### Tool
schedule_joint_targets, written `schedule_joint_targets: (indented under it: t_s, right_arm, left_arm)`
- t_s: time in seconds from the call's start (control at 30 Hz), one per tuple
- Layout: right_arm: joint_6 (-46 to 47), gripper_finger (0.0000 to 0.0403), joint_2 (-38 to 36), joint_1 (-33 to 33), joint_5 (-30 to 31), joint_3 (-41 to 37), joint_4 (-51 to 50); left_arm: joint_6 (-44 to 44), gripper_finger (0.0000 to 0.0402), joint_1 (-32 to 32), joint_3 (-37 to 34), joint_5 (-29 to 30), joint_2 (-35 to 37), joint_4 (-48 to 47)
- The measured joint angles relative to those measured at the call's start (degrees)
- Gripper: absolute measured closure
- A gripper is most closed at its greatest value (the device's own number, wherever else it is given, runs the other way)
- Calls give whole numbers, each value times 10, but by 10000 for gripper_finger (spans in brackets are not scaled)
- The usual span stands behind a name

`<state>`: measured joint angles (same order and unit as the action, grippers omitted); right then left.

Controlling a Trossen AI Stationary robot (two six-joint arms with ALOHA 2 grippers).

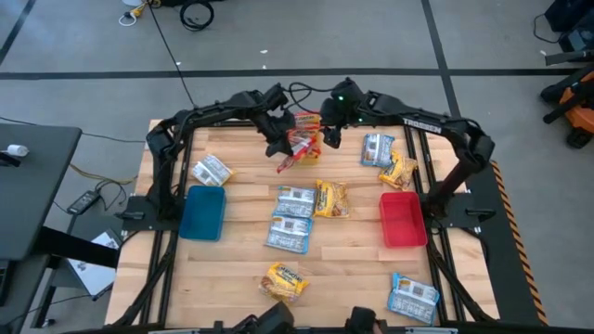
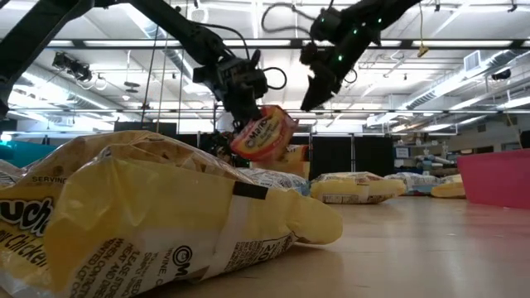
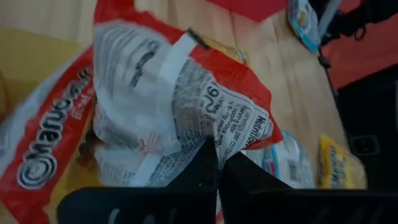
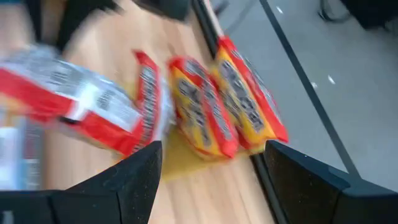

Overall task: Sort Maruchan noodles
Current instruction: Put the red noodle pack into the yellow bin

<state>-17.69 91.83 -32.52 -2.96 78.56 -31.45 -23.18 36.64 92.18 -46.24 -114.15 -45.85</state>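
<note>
The left gripper [image 1: 281,141] has its fingers [image 3: 208,168] pinched tight on 1 red-and-white noodle packet [image 2: 263,132], held up off the wooden surface [image 1: 353,250] at its far edge. Beside it, the right gripper [image 1: 331,133] hangs with fingers spread wide, holding nothing

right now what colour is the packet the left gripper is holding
Red and white packet, pinched in the left gripper; clearest in the left wrist view.

Bright, even overhead light; blurred right wrist view, unfocused low foreground.
</note>
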Motion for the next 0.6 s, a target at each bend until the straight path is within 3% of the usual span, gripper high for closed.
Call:
schedule_joint_targets:
  t_s: [0.23, 0.4, 0.6]
  right_arm:
    - [-5, 114, -5, 36, -39, 0, 42]
    - [4, 122, 47, 46, 45, -2, 122]
    - [17, 128, 92, 39, 102, -3, 116]
  left_arm:
    - [-16, 401, 15, 0, 17, -12, -43]
    - [-46, 398, 7, 0, 14, -13, -38]
    - [-50, 394, -10, 0, 31, -13, -45]
